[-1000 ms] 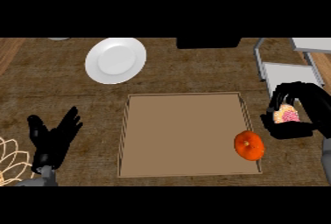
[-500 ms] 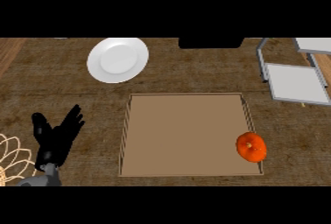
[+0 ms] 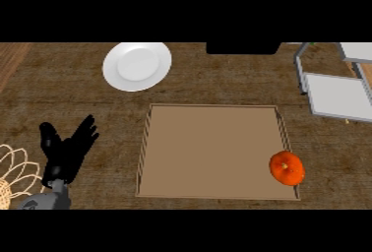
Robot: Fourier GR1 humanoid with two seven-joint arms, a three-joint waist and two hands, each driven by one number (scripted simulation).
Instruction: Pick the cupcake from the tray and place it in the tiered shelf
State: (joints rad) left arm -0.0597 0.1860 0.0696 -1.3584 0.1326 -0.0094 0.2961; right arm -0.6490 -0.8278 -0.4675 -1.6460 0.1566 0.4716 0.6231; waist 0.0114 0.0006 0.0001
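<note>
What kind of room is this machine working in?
Probably a kitchen counter: a white plate, a brown tray with an orange fruit at its edge, and a grey tiered shelf on a wood-look top.

A white plate (image 3: pixel 137 66) lies at the upper left on the brown counter (image 3: pixel 65 106). An orange fruit (image 3: pixel 287 168) sits at lower right. A pale wire basket (image 3: pixel 13 174) shows at the left edge.

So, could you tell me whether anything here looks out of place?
One thing: the orange fruit sits across the tray's right rim, half overhanging. No cupcake or right hand shows.
</note>
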